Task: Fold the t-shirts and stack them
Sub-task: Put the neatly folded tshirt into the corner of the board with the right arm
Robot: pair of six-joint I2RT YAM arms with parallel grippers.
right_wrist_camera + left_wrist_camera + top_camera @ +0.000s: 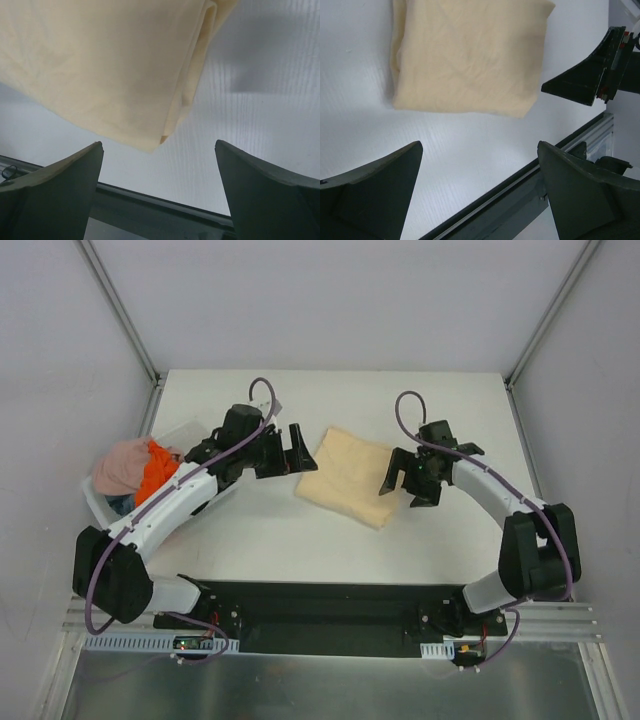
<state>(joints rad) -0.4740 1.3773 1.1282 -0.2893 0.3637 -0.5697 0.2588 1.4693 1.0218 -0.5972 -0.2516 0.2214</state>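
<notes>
A pale yellow-beige t-shirt [346, 476] lies folded into a rectangle in the middle of the white table. It also shows in the left wrist view [470, 52] and the right wrist view [105, 60]. My left gripper [287, 452] is open and empty, just left of the shirt. My right gripper [408, 482] is open and empty, just right of the shirt. A dusty pink t-shirt [122, 467] and a bright orange t-shirt [155, 475] lie bunched in the basket at the left. The black t-shirt is hidden.
A white plastic basket [95, 502] stands at the table's left edge under my left arm. The right gripper's finger [580, 82] shows in the left wrist view. A black rail [330, 605] runs along the near edge.
</notes>
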